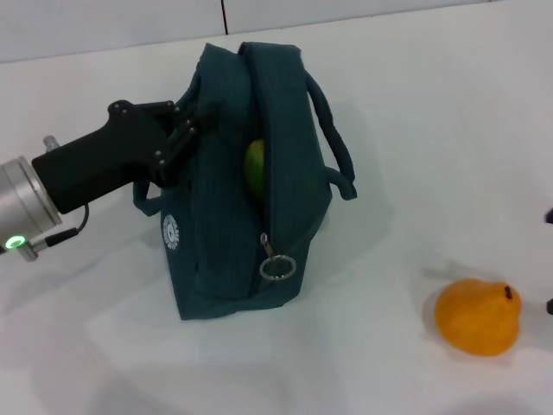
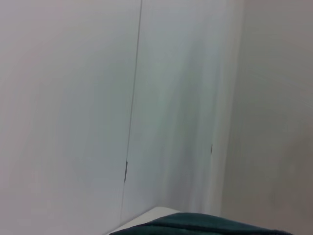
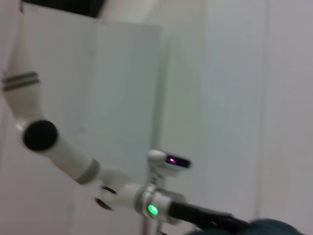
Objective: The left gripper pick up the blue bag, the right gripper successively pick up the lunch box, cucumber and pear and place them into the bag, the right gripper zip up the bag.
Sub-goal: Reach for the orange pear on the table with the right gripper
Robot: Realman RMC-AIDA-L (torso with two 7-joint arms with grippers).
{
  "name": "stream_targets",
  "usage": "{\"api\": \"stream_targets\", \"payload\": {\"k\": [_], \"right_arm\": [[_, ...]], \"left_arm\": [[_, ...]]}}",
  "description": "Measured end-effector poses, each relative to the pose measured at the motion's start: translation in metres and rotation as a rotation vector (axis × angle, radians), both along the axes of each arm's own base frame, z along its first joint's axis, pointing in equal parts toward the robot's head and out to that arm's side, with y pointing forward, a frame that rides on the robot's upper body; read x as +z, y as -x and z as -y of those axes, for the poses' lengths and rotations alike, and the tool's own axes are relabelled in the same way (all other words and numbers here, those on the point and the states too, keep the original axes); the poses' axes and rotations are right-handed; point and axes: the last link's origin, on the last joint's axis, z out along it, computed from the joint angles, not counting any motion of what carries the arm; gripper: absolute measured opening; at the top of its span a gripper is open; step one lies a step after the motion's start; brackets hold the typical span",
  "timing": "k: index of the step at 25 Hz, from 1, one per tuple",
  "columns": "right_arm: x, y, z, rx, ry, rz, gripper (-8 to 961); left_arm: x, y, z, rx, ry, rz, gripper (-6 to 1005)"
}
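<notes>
Gripping blue bag [image 1: 229, 216], left gripper [image 1: 177, 138] fingers clamped; white logo [image 1: 171, 232] unreadable.

White table [image 1: 415, 130], pale wall panels [image 2: 68, 98] with thin seam

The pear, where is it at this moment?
In the head view the pear lies on the white table at the robot's right, apart from the blue bag and not yet inside it.
</notes>
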Motion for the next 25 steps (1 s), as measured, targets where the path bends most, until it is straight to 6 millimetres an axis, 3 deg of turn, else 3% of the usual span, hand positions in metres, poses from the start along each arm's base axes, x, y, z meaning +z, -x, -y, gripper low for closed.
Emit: {"api": "stream_targets", "payload": {"k": [3, 4, 10, 16, 25], "right_arm": [[0.0, -0.009, 0.008, -0.034, -0.061, 0.003, 765], [0.002, -0.018, 0.019, -0.072, -0.146, -0.02, 749], [-0.007, -0.029, 0.037, -0.172, -0.177, -0.023, 690], [-0.038, -0.037, 0.037, -0.247, -0.147, 0.052, 665], [-0.049, -0.041, 0.032, -0.288, -0.128, 0.082, 657]], "left_arm": [[-0.001, 0.002, 0.001, 0.005, 0.005, 0.001, 46], [-0.002, 0.002, 0.002, 0.002, 0.003, 0.0, 46], [-0.002, 0.0, 0.003, -0.02, -0.007, -0.001, 47], [-0.005, 0.0, 0.003, -0.018, 0.001, 0.002, 47], [-0.007, -0.001, 0.004, -0.025, 0.011, -0.003, 46]]}}
